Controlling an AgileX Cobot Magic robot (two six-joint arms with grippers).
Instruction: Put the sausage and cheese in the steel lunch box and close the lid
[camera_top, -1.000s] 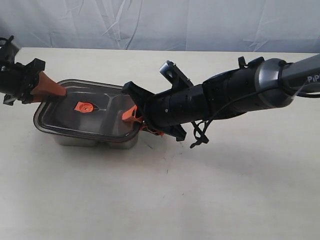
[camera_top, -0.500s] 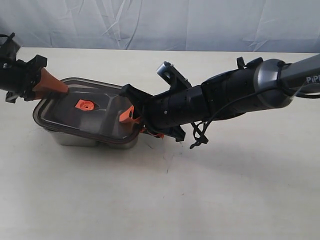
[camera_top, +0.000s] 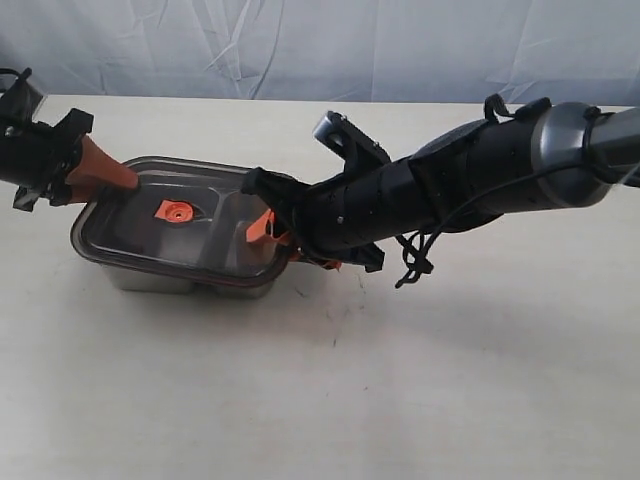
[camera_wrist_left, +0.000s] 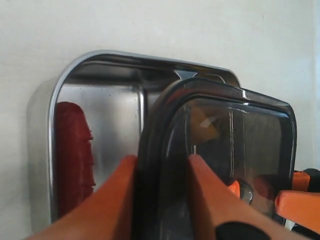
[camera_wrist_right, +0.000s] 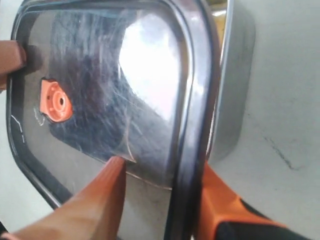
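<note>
Table (camera_top: 450, 380): pale top; the steel lunch box stands on its left part in the exterior view.
Right arm (camera_top: 480, 180): stretched low across the table from the right edge, sloping down toward the box, wrist at the lid's right end.
Left arm: only the wrist shows, at the left edge, pointing in and down to the lid's left end.
Steel lunch box (camera_top: 150, 282): upright on the table, long axis left to right; its shiny wall shows below the lid.
Lid (camera_top: 205, 240): lies flat over the box between the two grippers, long axis along the box's but not square with it; the left wrist view shows it shifted, leaving one end compartment uncovered.
Left gripper (camera_top: 112, 180): closed on the lid's short end, the rim pinched between its orange fingers (camera_wrist_left: 197, 180).
Right gripper (camera_top: 278, 240): part open around the opposite short end, one finger over the rim, one beneath.
Sausage (camera_wrist_left: 72, 150): in the uncovered compartment, lying against the end wall, long axis parallel to that wall.
Cheese: a yellow-orange patch shows dimly through the lid; I cannot tell whether that is it.
Valve (camera_top: 177, 211): orange, on the lid's top near its middle.
</note>
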